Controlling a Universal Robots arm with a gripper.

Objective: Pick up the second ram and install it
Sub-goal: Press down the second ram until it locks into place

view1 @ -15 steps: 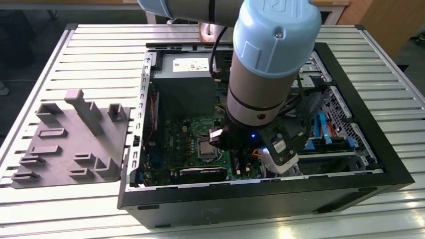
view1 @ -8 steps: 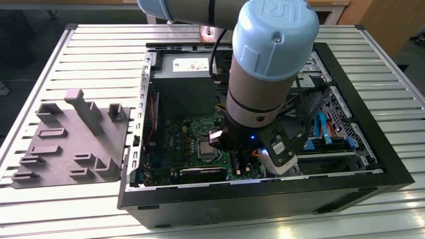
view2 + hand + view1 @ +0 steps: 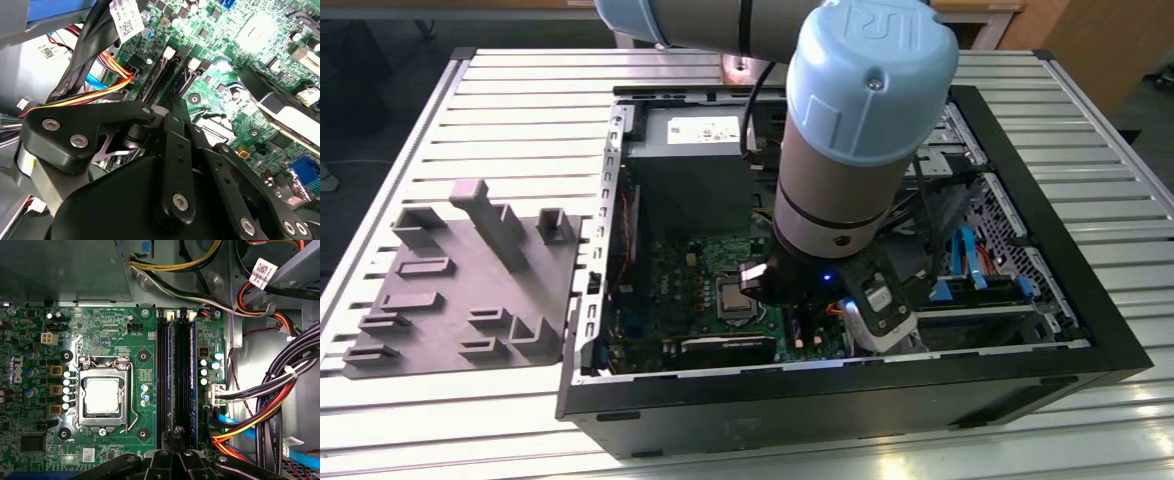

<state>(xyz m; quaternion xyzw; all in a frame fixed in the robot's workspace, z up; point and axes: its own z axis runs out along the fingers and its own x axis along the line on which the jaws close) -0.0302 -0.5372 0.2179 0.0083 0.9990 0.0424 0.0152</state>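
1. Pincer (image 3: 174, 452) lowered inside the open computer case (image 3: 1067, 310), fingers drawn close together over the near end of the memory sockets (image 3: 167, 375) on the green motherboard (image 3: 100, 330)
2. No thin stick sits clamped between the fingertips
3. Second ram (image 3: 191, 385): dark narrow stick seemingly seated on edge in one socket, just beside the empty-looking black one
4. Four long sockets side by side, between the processor socket (image 3: 102, 397) and the case wall
5. One processor socket, one grey holder tray (image 3: 460, 290) on the bench (image 3: 520, 110), at the exterior view's left, right next to the case
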